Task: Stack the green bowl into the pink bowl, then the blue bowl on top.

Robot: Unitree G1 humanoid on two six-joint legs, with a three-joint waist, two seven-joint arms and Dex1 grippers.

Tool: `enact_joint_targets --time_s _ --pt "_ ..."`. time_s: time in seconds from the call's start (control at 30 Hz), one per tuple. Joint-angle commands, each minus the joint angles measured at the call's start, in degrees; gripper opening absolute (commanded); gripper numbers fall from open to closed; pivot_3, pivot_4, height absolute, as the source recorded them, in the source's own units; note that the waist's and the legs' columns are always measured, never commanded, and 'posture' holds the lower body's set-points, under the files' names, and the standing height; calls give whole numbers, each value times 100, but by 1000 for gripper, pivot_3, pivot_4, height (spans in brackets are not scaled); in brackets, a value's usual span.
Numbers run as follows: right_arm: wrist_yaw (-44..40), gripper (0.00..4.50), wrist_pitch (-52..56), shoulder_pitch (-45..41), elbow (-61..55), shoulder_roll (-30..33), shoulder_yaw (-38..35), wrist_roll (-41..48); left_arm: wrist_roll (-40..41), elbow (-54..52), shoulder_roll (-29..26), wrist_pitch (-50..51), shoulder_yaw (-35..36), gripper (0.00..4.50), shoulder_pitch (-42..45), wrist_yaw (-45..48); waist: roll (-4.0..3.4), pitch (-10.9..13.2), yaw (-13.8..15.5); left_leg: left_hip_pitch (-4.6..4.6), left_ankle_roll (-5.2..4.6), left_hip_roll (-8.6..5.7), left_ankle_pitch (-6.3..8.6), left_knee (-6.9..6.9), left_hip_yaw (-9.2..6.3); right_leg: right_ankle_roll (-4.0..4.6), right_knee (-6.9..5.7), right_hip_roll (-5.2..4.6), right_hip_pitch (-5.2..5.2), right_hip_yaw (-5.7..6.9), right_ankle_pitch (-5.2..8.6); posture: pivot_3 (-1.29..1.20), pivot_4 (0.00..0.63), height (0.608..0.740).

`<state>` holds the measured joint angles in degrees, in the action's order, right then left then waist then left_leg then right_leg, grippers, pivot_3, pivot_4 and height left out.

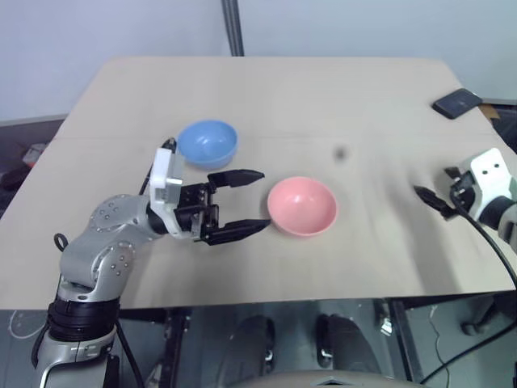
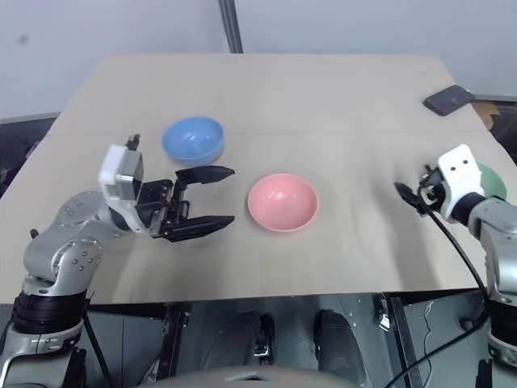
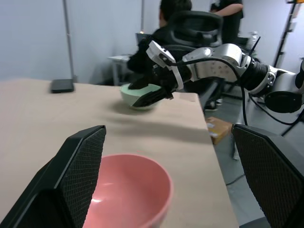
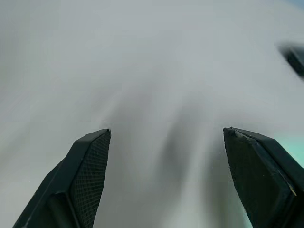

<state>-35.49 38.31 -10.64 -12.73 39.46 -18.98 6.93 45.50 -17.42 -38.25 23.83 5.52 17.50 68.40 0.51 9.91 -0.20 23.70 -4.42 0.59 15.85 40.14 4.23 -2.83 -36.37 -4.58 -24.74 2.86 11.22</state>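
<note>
Green bowl: the small round pale mint-green bowl (image 3: 140,97) sits upright near the counter's right edge, well apart from the other two bowls. In the right eye view only a sliver of its rim (image 2: 493,179) shows behind the right wrist.
Pink bowl: the small round salmon-pink bowl (image 1: 301,205) stands upright and empty near the middle of the counter, nothing stacked in it.
Blue bowl: the small round light sky-blue bowl (image 1: 207,142) stands upright and empty, behind and to the left of the pink bowl, apart from it.
Left pincer: the left pincer (image 1: 252,201) hangs level just left of the pink bowl, pointing toward it, its two black fingers spread wide with nothing between them. One finger (image 1: 236,178) lies near the blue bowl, the other lower, close to the pink bowl's rim; whether it touches cannot be told.
Right pincer: the right pincer (image 2: 409,196) is at the counter's right side, just beside the green bowl. In the right wrist view its fingers (image 4: 85,175) stand wide apart and hold nothing.
Counter: the light tan wooden counter (image 1: 275,89) carries all three bowls.
Other things: a flat dark phone-like slab (image 1: 456,103) lies at the far right corner. Beyond the counter's right edge, people are near a dark office chair (image 3: 197,29).
</note>
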Motion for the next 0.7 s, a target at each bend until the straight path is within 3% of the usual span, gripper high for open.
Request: enact_joint_targets --time_s 0.03,0.2,0.5,0.6,0.7 --pt "634 3962 -177 -252 346 -91 -36 -230 -64 -6 16 -148 -10 4494 80 142 -1 0 -40 -1 1 1 0 0 0 0 -3 1 -1 -2 0 0 150 739" --pt "763 3962 -205 -462 862 -116 112 -183 -54 -84 14 -121 59 4494 -28 122 -1 0 -46 -3 0 2 0 0 3 0 -8 3 -3 -14 1 0 150 739" --pt "578 275 -554 -861 1546 84 327 -116 -21 -333 -78 -76 224 4494 -261 -33 -1 0 -28 1 -2 2 1 0 0 1 -4 1 -4 -14 1 0 150 739" --pt "367 118 -876 -901 1379 149 473 -75 -15 -375 -95 -79 320 4494 -369 -114 -1 1 -35 2 -2 2 1 0 0 0 -4 1 -5 -14 1 0 150 739" --pt "-500 118 -890 -881 315 16 571 841 -146 -340 -140 -163 370 4494 -469 -173 -6 4 -53 2 -2 4 1 0 0 0 -4 2 -6 -15 1 0 150 739"
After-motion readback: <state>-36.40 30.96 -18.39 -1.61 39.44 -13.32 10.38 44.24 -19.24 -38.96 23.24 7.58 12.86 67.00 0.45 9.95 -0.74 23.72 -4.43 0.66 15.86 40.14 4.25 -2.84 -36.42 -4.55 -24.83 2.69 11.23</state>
